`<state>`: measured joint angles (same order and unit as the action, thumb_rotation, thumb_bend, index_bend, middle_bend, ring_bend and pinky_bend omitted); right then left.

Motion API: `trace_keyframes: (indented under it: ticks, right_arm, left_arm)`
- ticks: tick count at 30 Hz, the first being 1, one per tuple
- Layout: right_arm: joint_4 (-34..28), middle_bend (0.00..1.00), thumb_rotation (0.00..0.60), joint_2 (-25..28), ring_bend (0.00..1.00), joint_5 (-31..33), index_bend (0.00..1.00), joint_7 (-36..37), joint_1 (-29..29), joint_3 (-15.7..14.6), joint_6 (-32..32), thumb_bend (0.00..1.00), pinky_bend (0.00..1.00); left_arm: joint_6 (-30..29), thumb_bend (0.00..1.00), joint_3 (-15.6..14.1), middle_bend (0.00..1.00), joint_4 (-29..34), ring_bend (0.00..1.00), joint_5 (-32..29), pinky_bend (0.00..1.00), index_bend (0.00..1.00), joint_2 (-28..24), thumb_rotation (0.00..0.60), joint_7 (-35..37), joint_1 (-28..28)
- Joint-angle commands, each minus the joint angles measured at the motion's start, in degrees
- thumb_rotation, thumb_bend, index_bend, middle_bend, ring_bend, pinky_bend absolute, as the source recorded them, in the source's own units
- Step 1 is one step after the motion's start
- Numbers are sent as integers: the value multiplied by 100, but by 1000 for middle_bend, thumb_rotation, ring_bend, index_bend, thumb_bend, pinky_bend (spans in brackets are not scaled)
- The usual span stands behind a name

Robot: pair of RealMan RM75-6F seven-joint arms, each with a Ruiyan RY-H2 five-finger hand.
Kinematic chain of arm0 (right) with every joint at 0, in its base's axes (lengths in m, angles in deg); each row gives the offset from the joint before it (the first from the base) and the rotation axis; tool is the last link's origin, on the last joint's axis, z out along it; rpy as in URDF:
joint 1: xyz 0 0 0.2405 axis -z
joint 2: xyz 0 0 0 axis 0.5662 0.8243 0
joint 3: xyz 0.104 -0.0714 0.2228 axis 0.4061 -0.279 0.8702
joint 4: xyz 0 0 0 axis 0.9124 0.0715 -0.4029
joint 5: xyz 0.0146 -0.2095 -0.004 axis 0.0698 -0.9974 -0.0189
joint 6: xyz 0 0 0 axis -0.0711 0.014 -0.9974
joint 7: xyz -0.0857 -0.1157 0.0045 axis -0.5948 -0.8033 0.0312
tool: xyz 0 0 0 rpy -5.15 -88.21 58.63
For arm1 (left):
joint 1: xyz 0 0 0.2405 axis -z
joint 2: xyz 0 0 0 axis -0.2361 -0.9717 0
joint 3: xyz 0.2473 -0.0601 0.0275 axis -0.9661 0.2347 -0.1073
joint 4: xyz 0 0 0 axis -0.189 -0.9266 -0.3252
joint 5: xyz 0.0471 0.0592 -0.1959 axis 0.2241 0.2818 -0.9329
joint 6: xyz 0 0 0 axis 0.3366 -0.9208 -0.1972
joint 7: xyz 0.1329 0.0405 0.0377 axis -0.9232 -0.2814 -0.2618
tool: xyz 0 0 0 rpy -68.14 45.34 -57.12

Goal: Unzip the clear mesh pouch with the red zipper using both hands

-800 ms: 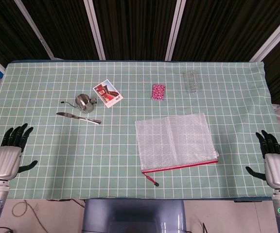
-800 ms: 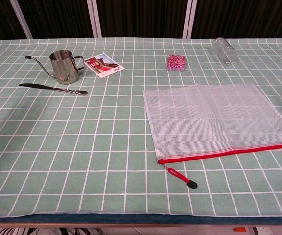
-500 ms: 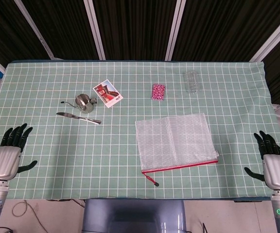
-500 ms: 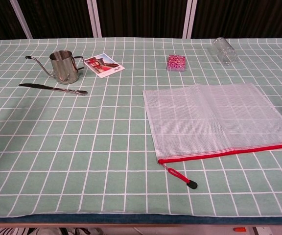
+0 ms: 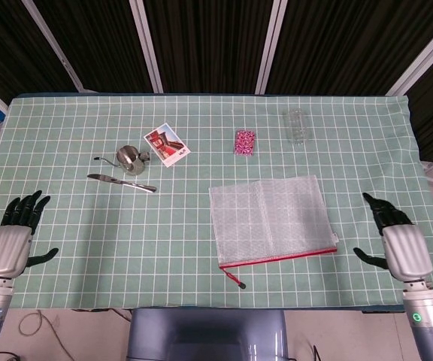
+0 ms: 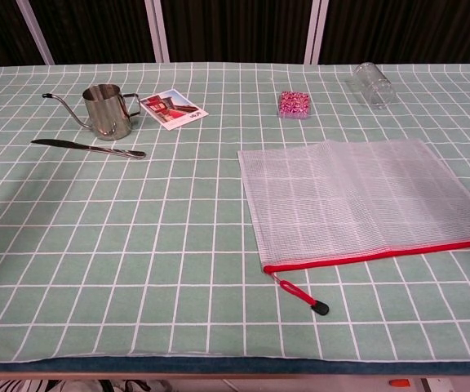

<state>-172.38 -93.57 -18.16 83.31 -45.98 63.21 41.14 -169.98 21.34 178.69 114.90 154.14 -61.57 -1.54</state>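
Head view: my left hand (image 5: 10, 244) sits at lower left of frame over the tabletop (image 5: 126, 256) edge, fingers (image 5: 22, 208) spread wide, nothing in them. My right hand (image 5: 398, 244) at lower right, just right of the mesh pouch (image 5: 269, 218), fingers also wide apart, empty, not touching it. Neither hand shows in chest view.

Pouch: lies flat, centre-right of frame in both views, on the green checked cloth. Red zipper (image 5: 277, 258) runs along its near edge; looks closed end to end. Red pull tab w/ black tip (image 6: 304, 298) trails off the zipper's left end toward the near tabletop edge, flat on the cloth.

Other items, all well apart from pouch:
- small steel pitcher w/ long spout (image 6: 104, 110), upper left, upright
- knife (image 6: 88, 148) just in front of pitcher, lying flat
- photo card (image 6: 172, 109) just right of pitcher, flat
- pink patterned block (image 6: 294, 104), upper centre
- clear glass jar (image 6: 374, 84), upper right, on its side

Cloth has a blue hem at the near edge in chest view.
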Motion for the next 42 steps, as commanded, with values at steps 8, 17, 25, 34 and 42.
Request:
trace_keyframes:
  ticks: [8, 17, 25, 34, 42]
  right_arm:
    - [-981, 929, 600, -508, 902, -40, 210, -823, -1210, 152, -1566, 142, 877]
    - [-909, 1000, 600, -1788, 1000, 946, 379, -2095, -1821, 66, -2393, 178, 945]
    - [-521, 1000, 600, -2679, 1000, 1568, 443, -2554, -2025, -103, -2538, 219, 953]
    - [-164, 1000, 600, -3222, 1000, 1968, 484, -2793, -2061, -347, -2501, 239, 953]
    - [128, 1000, 600, -3465, 1000, 2156, 516, -2835, -2021, -395, -2334, 285, 952]
  left_arm:
    - [51, 74, 37, 0, -9, 0, -20, 0, 0, 17, 600, -45, 6]
    - [106, 74, 63, 0, -7, 0, -38, 0, 0, 8, 600, -19, 8]
    - [182, 74, 94, 0, -7, 0, -90, 0, 0, 5, 600, 30, 22]
    - [249, 74, 108, 0, -18, 0, -101, 0, 0, 12, 600, 30, 42]
    - [258, 74, 124, 0, -11, 0, -101, 0, 0, 0, 600, 80, 40]
